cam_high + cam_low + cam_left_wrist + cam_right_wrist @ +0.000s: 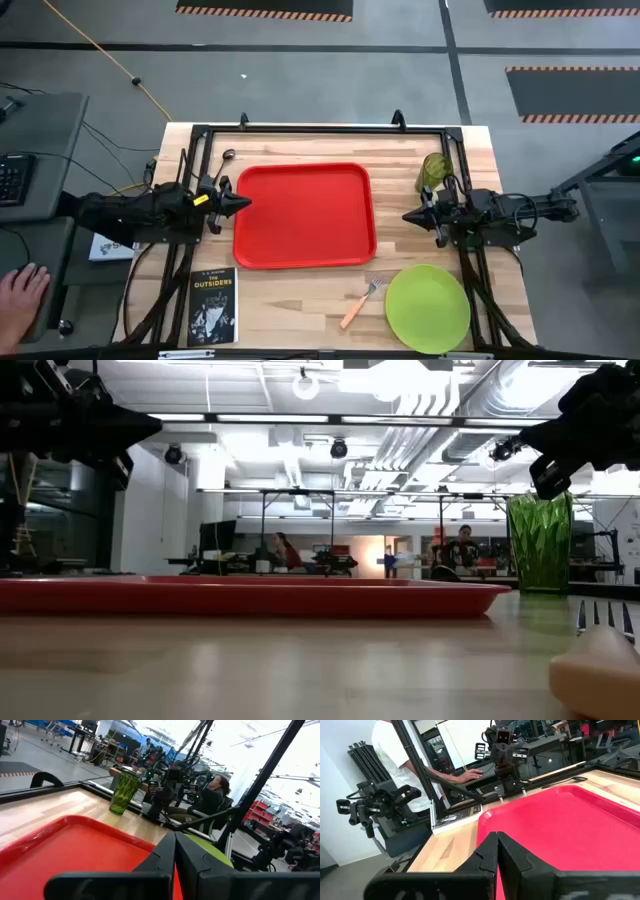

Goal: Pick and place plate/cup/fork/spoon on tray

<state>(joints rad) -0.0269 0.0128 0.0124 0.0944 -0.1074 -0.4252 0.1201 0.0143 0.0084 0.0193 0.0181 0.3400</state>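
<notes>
The red tray (305, 215) lies in the middle of the table. My left gripper (243, 203) hovers shut at the tray's left rim, pointing right. My right gripper (408, 216) hovers shut just off the right rim, pointing left. Both hang above the tabletop in the low view, the left (152, 428) and the right (498, 450). The green cup (434, 170) stands upright at the far right. The lime plate (427, 308) lies flat at the near right. The orange-handled fork (360, 303) lies left of the plate. The dark spoon (222, 165) lies off the tray's far left corner.
A black book (213, 305) lies at the near left corner. A black frame (320, 128) runs around the table's edges. A person's hand (20, 300) rests on a desk left of the table. Bare wood shows between the tray's near rim and the fork.
</notes>
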